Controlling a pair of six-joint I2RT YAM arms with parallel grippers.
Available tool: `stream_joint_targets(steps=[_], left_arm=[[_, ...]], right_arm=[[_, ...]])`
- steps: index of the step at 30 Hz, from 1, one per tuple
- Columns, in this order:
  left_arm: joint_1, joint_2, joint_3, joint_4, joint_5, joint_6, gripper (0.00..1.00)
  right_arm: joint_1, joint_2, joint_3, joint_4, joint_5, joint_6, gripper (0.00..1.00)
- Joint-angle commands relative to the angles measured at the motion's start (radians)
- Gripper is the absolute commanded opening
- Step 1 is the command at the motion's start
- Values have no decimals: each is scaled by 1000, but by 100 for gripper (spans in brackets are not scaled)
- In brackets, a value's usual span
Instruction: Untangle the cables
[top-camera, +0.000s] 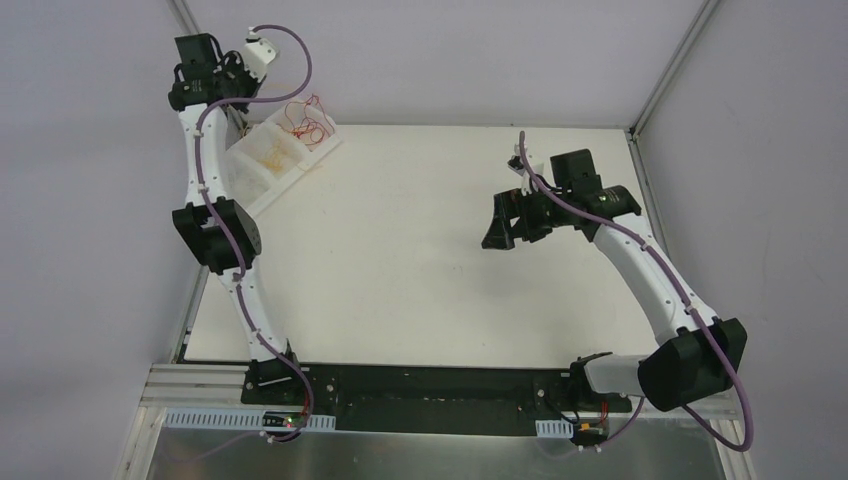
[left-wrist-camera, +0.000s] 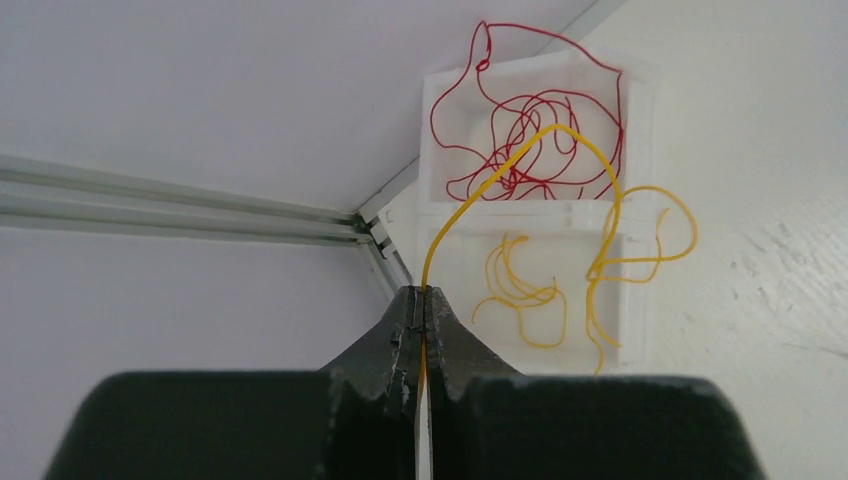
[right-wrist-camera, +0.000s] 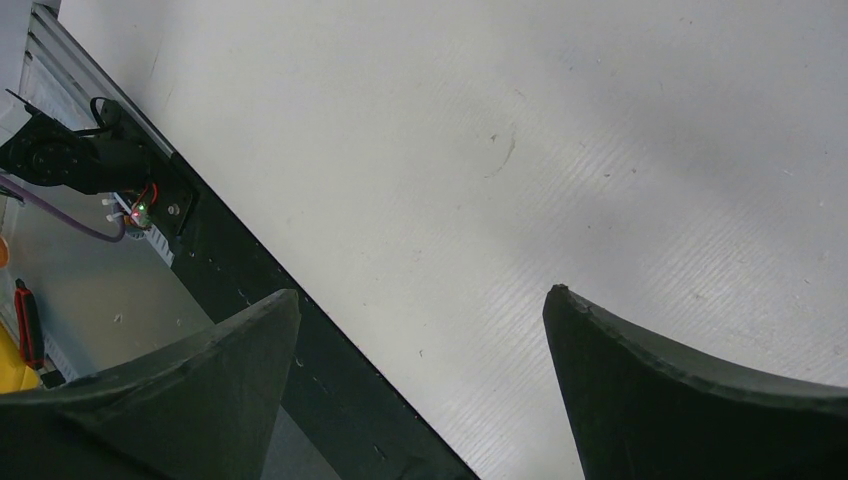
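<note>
The left fingers (left-wrist-camera: 395, 340) are pinched shut on a yellow cable (left-wrist-camera: 560, 131), held above the near side of the white tray (left-wrist-camera: 640, 80). From the pinch the cable rises and arcs across the tray's far compartment, where the red tangle (left-wrist-camera: 520, 110) lies. It then drops along the tray's right wall and loops just outside it. Shorter yellow strands (left-wrist-camera: 515, 290) lie in the tray's middle compartment. The right fingers (right-wrist-camera: 650, 380) are spread wide over bare counter (right-wrist-camera: 500, 120), well away from the tray, holding nothing.

The step in hand looks like laying this one yellow cable in with the shorter yellow strands. The wrist view shows it crossing the red tangle, but it cannot be told whether it merely passes above or threads through a loop. The cable is therefore best lowered slowly into the middle compartment and let go, watching whether red loops move with it. If they do, stopping and changing the direction would serve better than force. Wires this thin could tighten into a knot or drag the tray along. The loop beside the tray's right wall may also catch on the rim.
</note>
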Motion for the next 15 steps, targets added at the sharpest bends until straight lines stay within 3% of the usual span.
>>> stream_joint_targets(steps=[1,7,15], left_arm=[[54,15,-6,47,98,81,0],[73,49,-101,47,200,143,0],[74,166,-56,115,41,151,0]], right_arm=[[-5,12,43,2,1,6,96],[-6,38,64,-12,-3,6,96],[-7,23,56,-45,9,-2,96]])
